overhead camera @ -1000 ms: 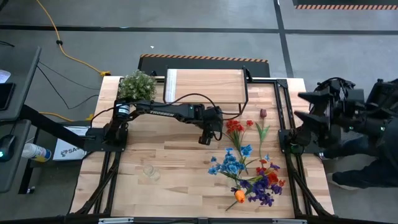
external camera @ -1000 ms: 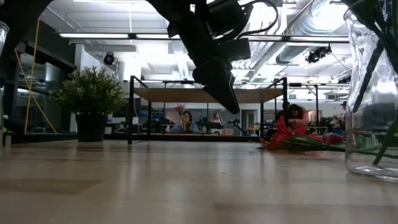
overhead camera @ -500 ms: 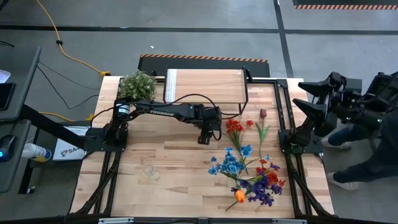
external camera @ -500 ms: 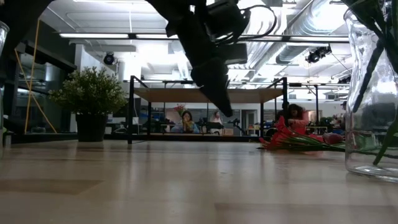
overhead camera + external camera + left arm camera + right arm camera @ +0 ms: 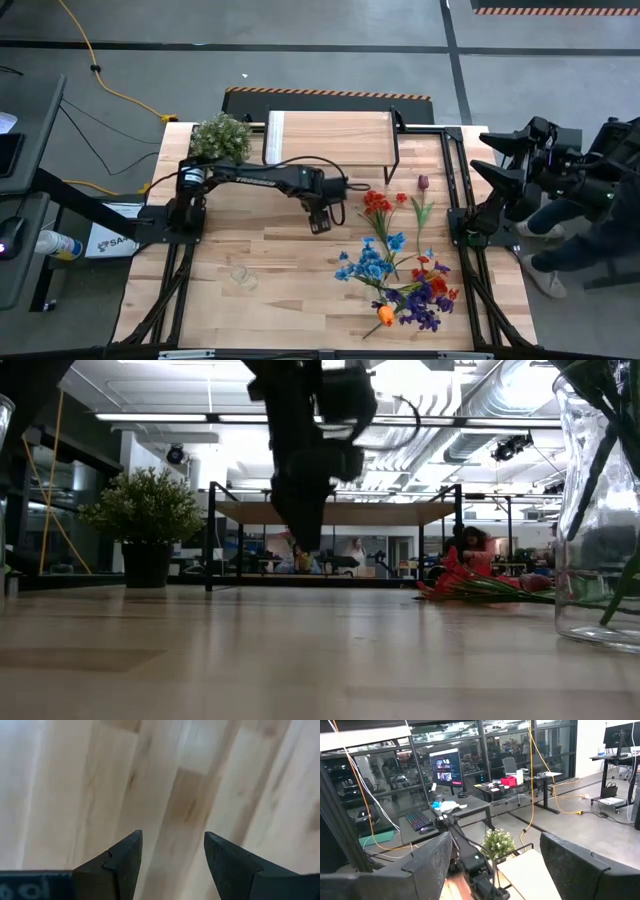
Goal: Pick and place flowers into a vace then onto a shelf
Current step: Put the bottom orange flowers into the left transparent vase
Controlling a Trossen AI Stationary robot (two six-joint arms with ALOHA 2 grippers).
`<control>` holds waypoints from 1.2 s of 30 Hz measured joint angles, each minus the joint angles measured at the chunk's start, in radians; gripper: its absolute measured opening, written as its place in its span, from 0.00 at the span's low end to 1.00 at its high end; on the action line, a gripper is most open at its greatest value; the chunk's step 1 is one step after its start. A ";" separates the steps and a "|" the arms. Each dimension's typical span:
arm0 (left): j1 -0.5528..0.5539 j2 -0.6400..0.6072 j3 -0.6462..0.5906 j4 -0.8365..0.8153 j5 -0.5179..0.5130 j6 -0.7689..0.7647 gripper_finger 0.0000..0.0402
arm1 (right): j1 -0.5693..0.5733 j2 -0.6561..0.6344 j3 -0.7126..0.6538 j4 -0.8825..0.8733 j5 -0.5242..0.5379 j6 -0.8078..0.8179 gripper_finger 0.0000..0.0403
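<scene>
The flowers (image 5: 400, 270) lie loose on the table's right half: red blooms (image 5: 377, 203), a dark red tulip (image 5: 423, 183), blue blooms (image 5: 365, 262), purple blooms (image 5: 425, 310) and an orange tulip (image 5: 385, 316). My left gripper (image 5: 320, 222) hangs open over bare wood, left of the red blooms, pointing steeply down; its wrist view shows nothing between the fingers (image 5: 172, 851). The shelf (image 5: 328, 138) stands at the far edge. A clear glass vase (image 5: 600, 510) with green stems in it stands at the near right of the low view. My right gripper (image 5: 500, 165) is raised beyond the table's right edge, open (image 5: 495, 865).
A bushy potted plant (image 5: 220, 135) stands at the far left corner beside the shelf. A small clear glass thing (image 5: 240, 275) sits on the near left of the table. A person (image 5: 600, 230) stands past the right edge, close to the right arm.
My left gripper has gone a little toward the table's left edge, away from the red blooms. It has rolled about its own axis and tipped from a slant to point nearly straight down. It stays open and holds nothing.
</scene>
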 joint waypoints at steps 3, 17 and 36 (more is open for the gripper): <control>-0.022 -0.036 0.001 -0.021 -0.004 -0.084 0.61 | 0.000 0.000 0.000 -0.007 0.000 0.000 0.73; -0.164 -0.119 0.002 -0.068 -0.007 -0.355 0.61 | 0.000 0.000 0.000 -0.015 -0.001 -0.004 0.73; -0.312 -0.123 0.002 -0.051 -0.050 -0.673 0.61 | 0.001 -0.065 0.000 -0.019 0.000 -0.105 0.73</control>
